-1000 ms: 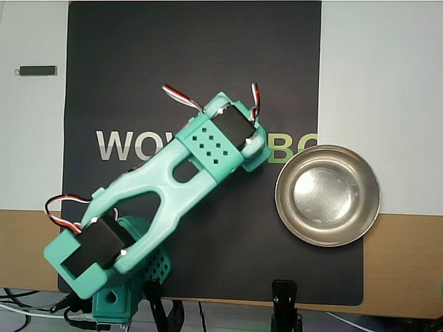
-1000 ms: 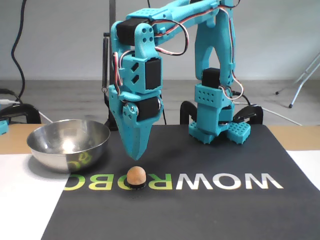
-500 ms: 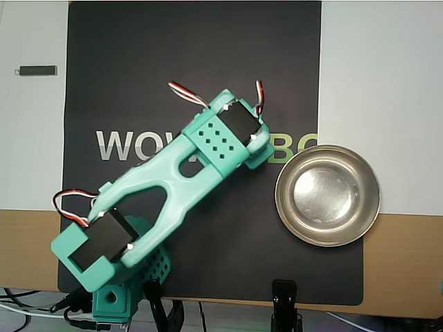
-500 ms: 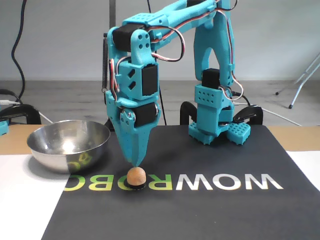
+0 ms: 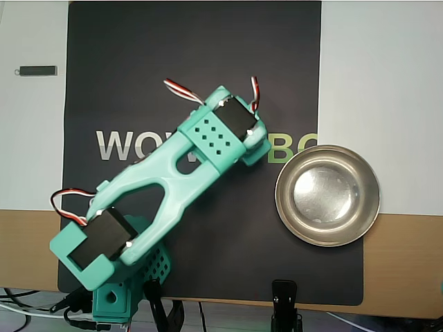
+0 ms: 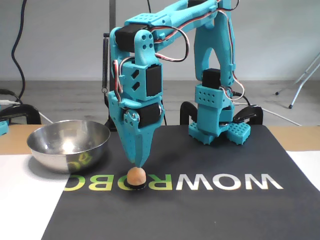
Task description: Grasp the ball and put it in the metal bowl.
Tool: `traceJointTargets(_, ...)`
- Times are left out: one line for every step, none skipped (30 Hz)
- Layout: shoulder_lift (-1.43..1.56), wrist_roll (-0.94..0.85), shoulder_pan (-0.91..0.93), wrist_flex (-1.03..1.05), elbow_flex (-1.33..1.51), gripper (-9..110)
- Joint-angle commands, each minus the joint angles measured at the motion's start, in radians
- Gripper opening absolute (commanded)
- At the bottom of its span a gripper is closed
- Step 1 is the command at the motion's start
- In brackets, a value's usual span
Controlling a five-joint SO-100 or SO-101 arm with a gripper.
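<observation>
Hovering right over the ball (image 6: 135, 176), the gripper (image 6: 141, 163) points its tip straight down w/ only a thin gap btwn tip and ball top in the fixed view. The fingers look pressed together into one narrow wedge — no gap visible btwn them, but it is part open and empty, nothing held.

Ball sits on the black mat (image 6: 210, 210), on the printed lettering (image 6: 220, 182), resting on what looks like a small dark ring or base. In the overhead view it's hidden entirely under the teal arm (image 5: 180, 176), so that cam gives no fix on it.

Key relation: ball lies directly below the tip, a touch to the left of the tip's point in the fixed view. It's a sphere, so no long axis to align to; finger orientation matters little. Depth offset toward or away from the fixed cam can't be judged, since the overhead is blocked.

Metal bowl (image 6: 68, 144) stands at the mat's edge, well apart from the ball — left of it in the fixed view, right of the arm in the overhead view (image 5: 328, 195). It looks empty.

Judgement: still pre-grasp. The jaws would likely need to part further before going lower, else the tip may just nudge the ball off its rest.
</observation>
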Motion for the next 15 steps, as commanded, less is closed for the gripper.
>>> traceJointTargets(0.020,0.003,-0.017,0.005,-0.037,22)
traceJointTargets(0.020,0.003,-0.020,0.005,-0.035,22)
traceJointTargets(0.020,0.003,-0.021,0.005,-0.034,22)
traceJointTargets(0.020,0.003,-0.021,0.005,-0.032,22)
traceJointTargets(0.020,0.003,-0.021,0.005,-0.032,22)
traceJointTargets(0.020,0.003,-0.021,0.005,-0.032,22)
traceJointTargets(0.020,0.003,-0.021,0.005,-0.032,22)
traceJointTargets(0.020,0.003,-0.023,0.005,-0.032,22)
traceJointTargets(0.020,0.003,-0.023,0.005,-0.032,24)
traceJointTargets(0.020,0.003,-0.023,0.005,-0.032,26)
traceJointTargets(0.020,0.003,-0.023,0.005,-0.032,28)
traceJointTargets(0.020,0.003,-0.023,0.005,-0.031,29)
traceJointTargets(0.020,0.003,-0.023,0.005,-0.029,29)
traceJointTargets(0.020,0.000,-0.023,0.005,-0.029,29)
traceJointTargets(0.020,0.000,-0.023,0.005,-0.028,29)
